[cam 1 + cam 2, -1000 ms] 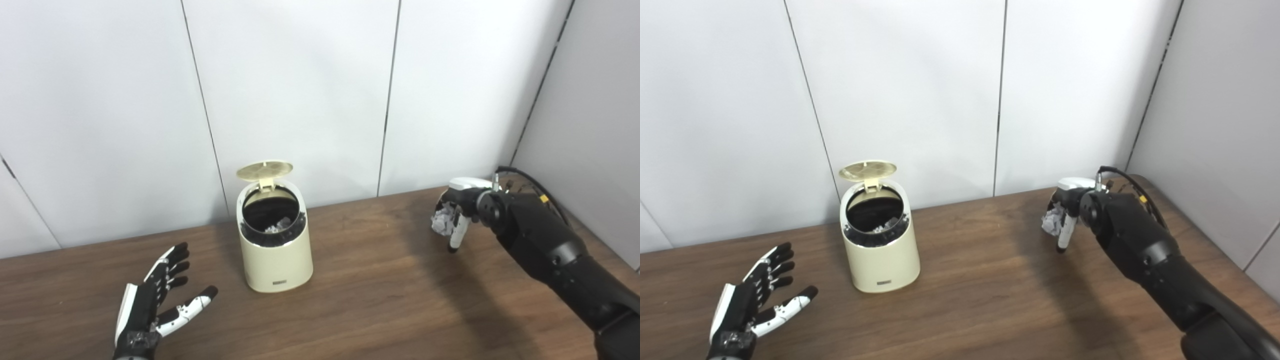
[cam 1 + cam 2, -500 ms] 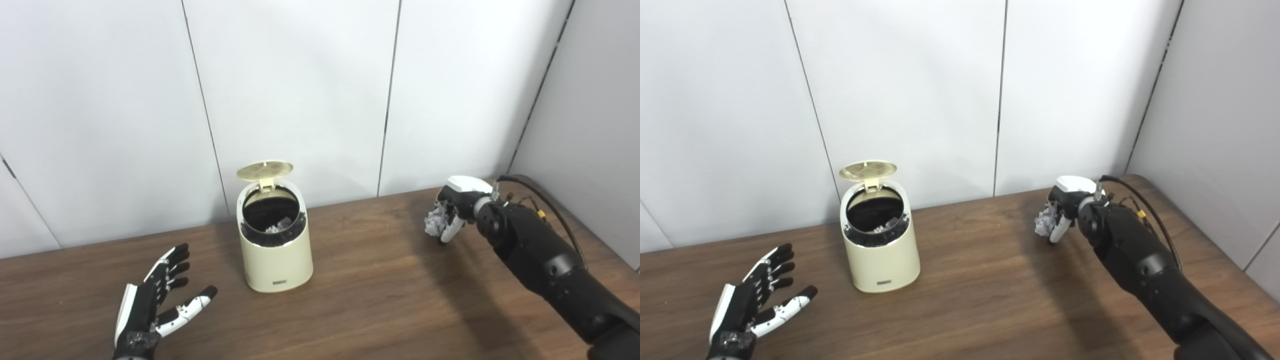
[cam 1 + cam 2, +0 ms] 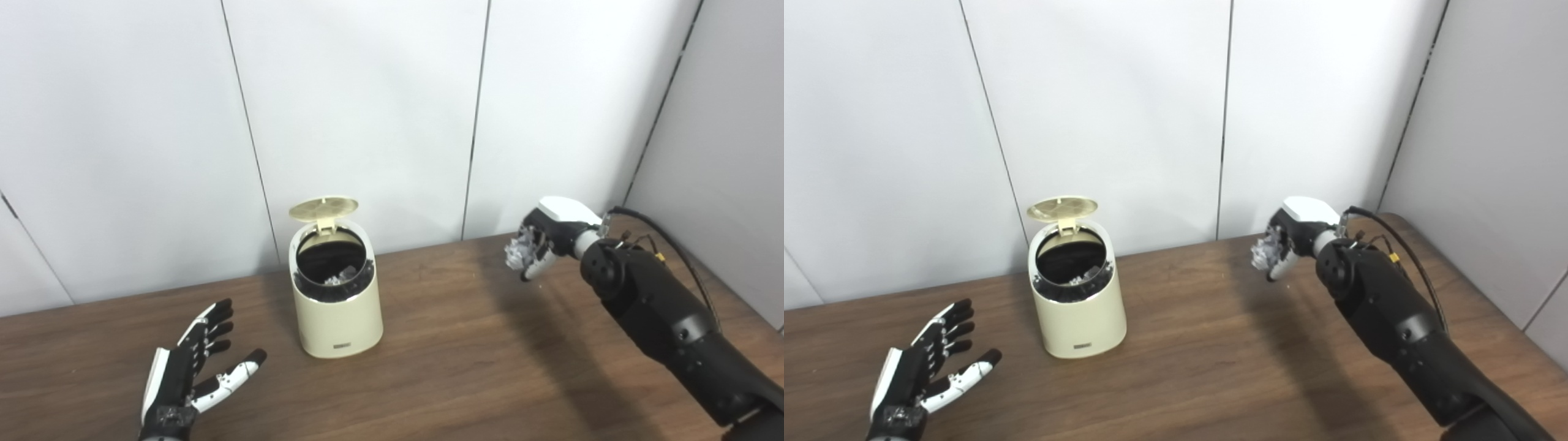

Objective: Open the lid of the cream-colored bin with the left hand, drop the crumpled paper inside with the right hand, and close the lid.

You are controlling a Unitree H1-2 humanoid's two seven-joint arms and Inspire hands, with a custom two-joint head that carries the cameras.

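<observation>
wooden tabletop: bin lid already up; your right hand at 3 o'clock grips crumpled paper; left hand spread, empty; drop, close remain.

The left hand was black with white sides. The right hand had a white back. The right arm was black and carried thin black cables.

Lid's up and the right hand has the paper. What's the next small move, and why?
Probably carry the right hand leftward until it is over the bin. It holds the crumpled paper well to the bin's right, and the lid stands open.
</observation>
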